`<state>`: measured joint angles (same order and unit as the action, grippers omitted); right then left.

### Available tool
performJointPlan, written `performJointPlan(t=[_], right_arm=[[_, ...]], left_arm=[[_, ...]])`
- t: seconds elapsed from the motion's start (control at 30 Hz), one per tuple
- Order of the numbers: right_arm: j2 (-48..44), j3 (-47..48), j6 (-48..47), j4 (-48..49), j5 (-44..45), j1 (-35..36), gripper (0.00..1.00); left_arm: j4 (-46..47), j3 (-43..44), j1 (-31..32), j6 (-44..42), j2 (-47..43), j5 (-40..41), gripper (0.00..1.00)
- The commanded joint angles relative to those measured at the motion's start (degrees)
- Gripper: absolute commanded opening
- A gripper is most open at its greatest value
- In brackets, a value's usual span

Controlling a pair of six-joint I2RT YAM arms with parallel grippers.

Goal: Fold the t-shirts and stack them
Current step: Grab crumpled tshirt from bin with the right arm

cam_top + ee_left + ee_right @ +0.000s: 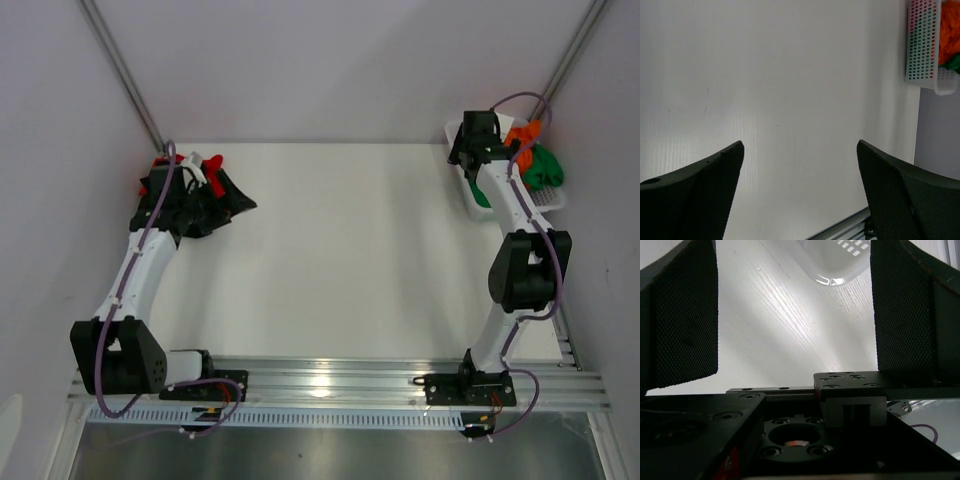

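Note:
An orange t-shirt (524,133) and a green t-shirt (545,168) lie bunched in the white lattice basket (478,200) at the far right. In the left wrist view the same orange t-shirt (950,30) and green t-shirt (954,62) show at the upper right. My left gripper (232,185) is at the far left, open and holding nothing, with only bare table between its fingertips (800,145). Red and black shapes sit under its wrist; I cannot tell cloth from arm parts. My right gripper (465,150) hangs open beside the basket's left end, empty (792,290).
The white table (350,250) runs between the two arms. The basket (922,45) stands against the right wall, and its rim (835,265) lies just beyond my right fingers. A metal rail (340,385) with both arm bases lines the near edge.

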<state>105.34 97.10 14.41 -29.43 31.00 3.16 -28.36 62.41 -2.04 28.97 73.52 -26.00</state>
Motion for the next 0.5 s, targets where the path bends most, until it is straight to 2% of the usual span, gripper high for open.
performJointPlan(t=[0.0, 0.2, 0.23, 0.3, 0.47], right_arm=[[3.8, 4.8, -1.5, -1.2, 1.5, -1.0, 0.99], [11.5, 11.2, -2.1, -4.2, 0.8, -2.5, 0.99], [12.9, 15.1, -2.1, -5.1, 1.2, -2.6, 0.99], [17.3, 19.4, -3.6, -6.6, 3.6, -2.6, 0.99], [21.7, 25.9, -2.6, -6.9, 7.2, -5.0, 0.99]], left_arm=[[3.6, -0.3, 0.0, -0.8, 0.7, -5.7, 0.98], [5.1, -1.9, 0.0, -1.1, 0.4, -8.4, 0.99], [5.2, -2.4, 0.0, -1.1, 0.3, -8.5, 1.00], [5.3, -3.3, 0.0, -1.1, 0.2, -8.8, 1.00], [5.1, -5.3, 0.0, -1.2, 0.0, -8.9, 0.99]])
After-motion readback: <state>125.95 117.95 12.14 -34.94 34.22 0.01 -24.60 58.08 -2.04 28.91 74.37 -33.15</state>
